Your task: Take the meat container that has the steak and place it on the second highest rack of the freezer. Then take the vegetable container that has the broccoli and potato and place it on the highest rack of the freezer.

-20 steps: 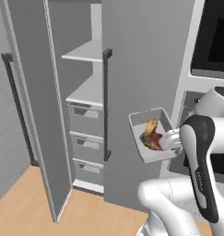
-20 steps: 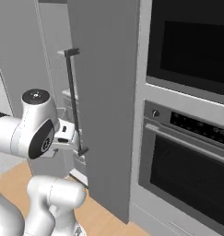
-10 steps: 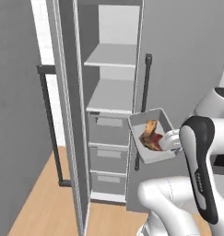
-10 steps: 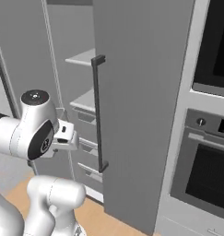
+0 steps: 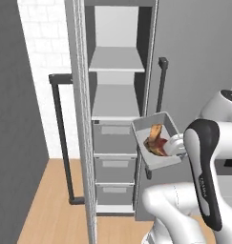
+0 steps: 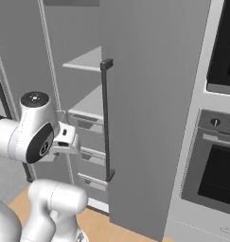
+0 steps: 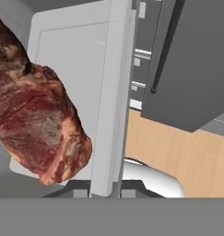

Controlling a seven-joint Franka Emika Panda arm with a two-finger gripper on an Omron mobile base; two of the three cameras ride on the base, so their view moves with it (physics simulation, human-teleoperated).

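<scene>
While beside the freezer (image 5: 115, 109), its drawers (image 5: 115, 137): tray (image 5: 160, 162) with steak (image 5: 154, 141).

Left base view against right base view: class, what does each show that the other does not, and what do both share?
Left base view alone: the steak lying in the meat container and a white brick wall. Right base view alone: the black-fronted oven with its knob. Both: the open freezer, its highest rack, its second highest rack, and the robot's white arm.
</scene>
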